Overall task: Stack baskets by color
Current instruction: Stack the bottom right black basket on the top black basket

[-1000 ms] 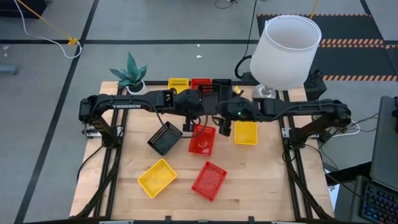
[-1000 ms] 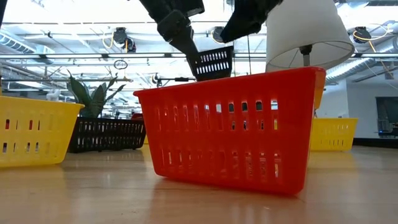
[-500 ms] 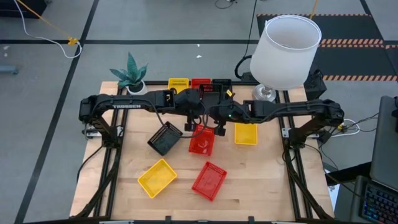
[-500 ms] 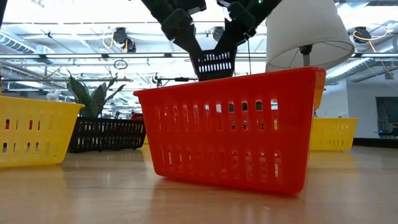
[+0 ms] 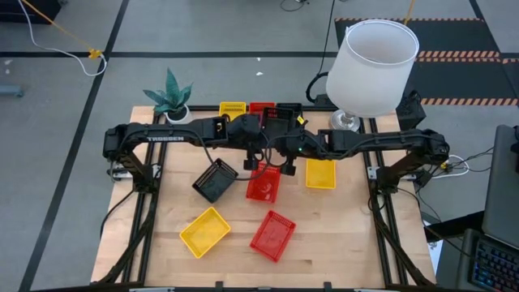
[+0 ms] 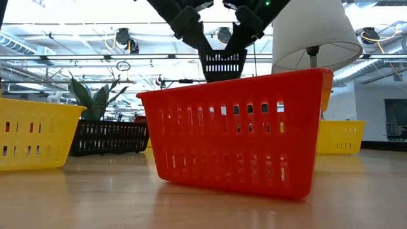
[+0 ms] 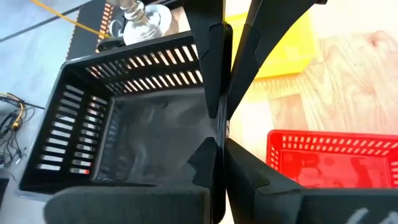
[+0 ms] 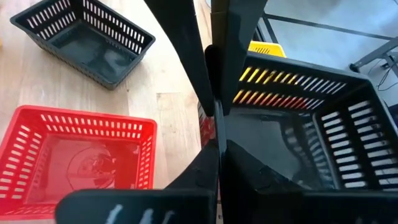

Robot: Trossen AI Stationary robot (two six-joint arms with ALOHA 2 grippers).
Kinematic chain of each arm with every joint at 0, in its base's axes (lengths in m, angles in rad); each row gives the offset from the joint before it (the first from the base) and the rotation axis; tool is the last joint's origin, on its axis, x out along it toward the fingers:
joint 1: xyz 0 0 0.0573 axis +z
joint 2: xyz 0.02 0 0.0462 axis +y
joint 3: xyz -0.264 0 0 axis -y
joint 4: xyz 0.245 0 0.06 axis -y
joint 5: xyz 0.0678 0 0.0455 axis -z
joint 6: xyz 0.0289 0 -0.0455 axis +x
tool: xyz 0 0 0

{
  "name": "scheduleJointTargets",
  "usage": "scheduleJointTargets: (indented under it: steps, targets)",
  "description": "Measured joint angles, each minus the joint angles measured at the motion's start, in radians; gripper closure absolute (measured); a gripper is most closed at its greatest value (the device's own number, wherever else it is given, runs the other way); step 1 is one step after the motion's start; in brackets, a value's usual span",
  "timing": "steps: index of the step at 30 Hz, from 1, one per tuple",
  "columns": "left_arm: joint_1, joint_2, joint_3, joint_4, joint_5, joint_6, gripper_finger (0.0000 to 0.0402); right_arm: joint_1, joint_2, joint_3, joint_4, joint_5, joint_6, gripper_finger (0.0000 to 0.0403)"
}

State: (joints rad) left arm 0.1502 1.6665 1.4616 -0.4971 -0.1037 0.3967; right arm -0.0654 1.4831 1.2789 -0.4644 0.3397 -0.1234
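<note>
Low view: held black basket [image 6: 222,63] aloft above the tabletop [image 5: 340,235], with left tool [image 7: 219,93] and right tool [image 8: 214,87] both clamped on the same mesh wall. Probably light, thin, springy plastic; best pinched at the rim. From above: three yellow baskets [image 5: 204,231], three red baskets [image 5: 272,235], two black baskets [image 5: 215,180] certain, third unclear beneath arms.

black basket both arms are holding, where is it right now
The black basket hangs in the air over the table's middle, gripped on the same wall by the left gripper and right gripper, above the red basket.
</note>
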Motion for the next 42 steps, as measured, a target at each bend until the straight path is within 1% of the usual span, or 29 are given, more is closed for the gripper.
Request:
scheduleJointTargets:
  steps: [3,5,7,10,12,14,16,18,21,22,25,27,31,33,36,38,42]
  targets:
    - [0.000,0.000,0.000,0.002,0.003,-0.016,0.0385,0.000,0.000,0.000,-0.003,0.000,0.002,0.0397]
    - [0.000,0.000,0.000,-0.001,0.004,-0.034,0.0372,0.000,0.000,0.000,-0.003,0.000,0.002,0.0397]
    - [0.000,0.000,0.000,0.012,0.007,-0.073,0.0342,0.000,0.001,0.000,-0.013,0.000,0.002,0.0397]
    - [-0.001,-0.017,0.001,0.008,0.000,-0.144,0.0281,-0.005,0.004,-0.002,-0.049,-0.004,-0.001,0.0397]
    - [-0.003,-0.027,0.002,0.013,-0.003,-0.211,0.0240,-0.008,0.003,-0.002,-0.066,-0.003,-0.004,0.0397]
    - [-0.004,-0.057,0.001,-0.022,-0.002,-0.292,0.0208,-0.012,0.002,-0.002,-0.081,-0.004,-0.025,0.0397]
    - [-0.004,-0.085,0.002,-0.031,-0.002,-0.379,0.0188,-0.015,0.001,-0.002,-0.094,-0.004,-0.057,0.0398]
    - [-0.001,-0.128,0.003,-0.085,-0.003,-0.457,0.0180,-0.020,0.000,-0.002,-0.095,-0.004,-0.103,0.0398]
    - [0.003,-0.171,0.003,-0.156,-0.011,-0.544,0.0182,-0.032,-0.005,-0.002,-0.125,-0.006,-0.193,0.0398]
    - [0.006,-0.185,0.002,-0.207,-0.020,-0.568,0.0186,-0.037,-0.005,-0.002,-0.131,-0.008,-0.222,0.0398]
    - [0.006,-0.217,0.002,-0.302,-0.058,-0.638,0.0205,-0.063,-0.007,-0.002,-0.134,-0.065,-0.314,0.0398]
    - [0.006,-0.235,0.000,-0.394,-0.075,-0.668,0.0220,-0.082,-0.012,-0.002,-0.140,-0.107,-0.357,0.0398]
    - [0.001,-0.249,-0.008,-0.455,-0.083,-0.711,0.0247,-0.124,-0.019,-0.001,-0.137,-0.163,-0.432,0.0398]
    - [-0.009,-0.261,-0.028,-0.429,-0.084,-0.731,0.0257,-0.153,-0.024,-0.001,-0.144,-0.190,-0.460,0.0398]
    - [-0.029,-0.292,-0.099,-0.400,-0.084,-0.772,0.0269,-0.204,-0.033,-0.001,-0.132,-0.240,-0.474,0.0399]
    - [-0.048,-0.314,-0.159,-0.332,-0.083,-0.811,0.0273,-0.236,-0.037,-0.006,-0.132,-0.265,-0.476,0.0399]
    - [-0.094,-0.353,-0.252,-0.234,-0.082,-0.879,0.0275,-0.290,-0.052,-0.052,-0.059,-0.300,-0.483,0.0399]
